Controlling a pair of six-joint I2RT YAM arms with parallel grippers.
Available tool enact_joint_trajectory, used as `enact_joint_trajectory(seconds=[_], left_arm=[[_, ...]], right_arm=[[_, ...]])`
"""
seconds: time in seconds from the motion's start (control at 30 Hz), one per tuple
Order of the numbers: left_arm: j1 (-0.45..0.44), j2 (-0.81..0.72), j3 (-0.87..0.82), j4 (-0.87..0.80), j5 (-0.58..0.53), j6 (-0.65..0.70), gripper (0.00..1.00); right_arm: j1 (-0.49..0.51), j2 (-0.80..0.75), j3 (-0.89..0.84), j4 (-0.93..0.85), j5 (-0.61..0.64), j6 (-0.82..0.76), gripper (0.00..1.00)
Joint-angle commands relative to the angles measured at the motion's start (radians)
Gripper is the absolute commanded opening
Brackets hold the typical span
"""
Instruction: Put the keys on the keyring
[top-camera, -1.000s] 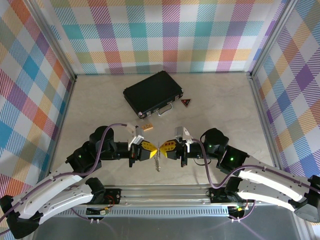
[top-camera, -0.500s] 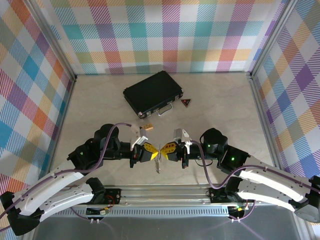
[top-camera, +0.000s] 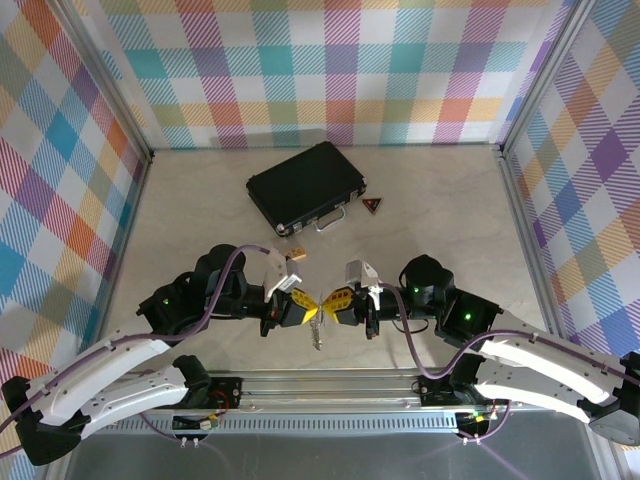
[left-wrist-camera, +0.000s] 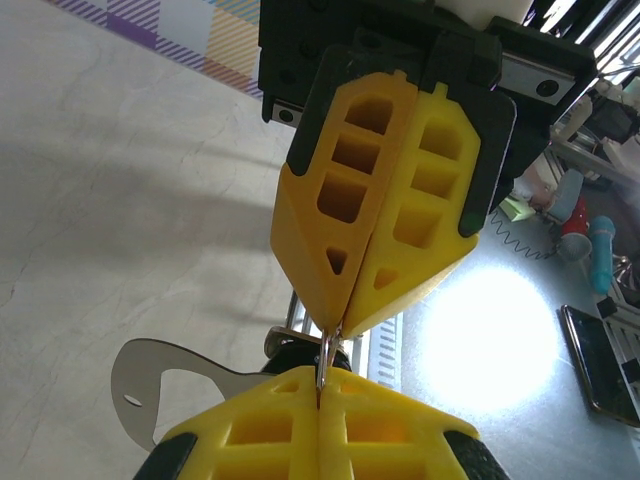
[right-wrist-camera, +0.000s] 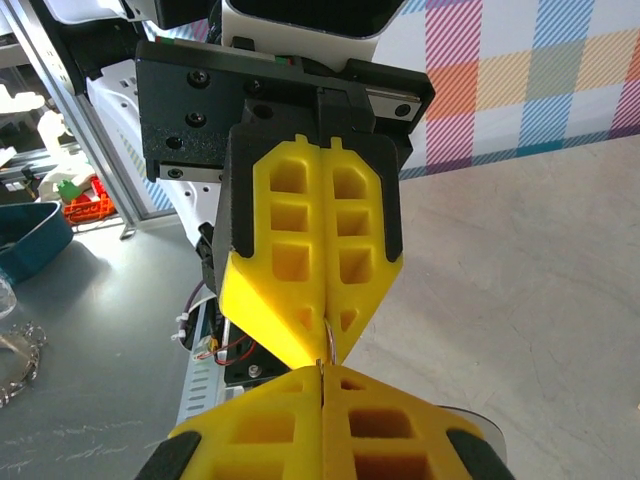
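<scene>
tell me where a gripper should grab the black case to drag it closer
By the silver handle on the near long edge of the black case, coming from the arms' side. The case lies flat and closed, and its body looks too broad to pinch across. The handle is the one slim part sticking out, and it faces the arms.

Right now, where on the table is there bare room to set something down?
Bare table lies left of the black case and right of the small triangle. Crowded: front centre, where the left gripper and right gripper meet, the keys hanging below, tan block just behind.
</scene>
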Motion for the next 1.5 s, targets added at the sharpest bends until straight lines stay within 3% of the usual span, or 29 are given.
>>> enact_joint_trajectory(seconds=[0.0,0.5,1.47], left_arm=[[-0.006,0.004,0.044,-0.002,-0.017,0.021,0.00],[-0.005,0.052,0.109,-0.105,0.005,0.078,0.00],[-0.009,0.119,0.157,-0.191,0.038,0.102,0.00]], right_arm=[[0.013,-0.019,0.041,0.008,-0.073,-0.022,0.00],[0.013,-0.001,0.070,-0.055,-0.138,-0.043,0.00],[0.014,0.006,0.065,-0.080,-0.136,-0.070,0.00]])
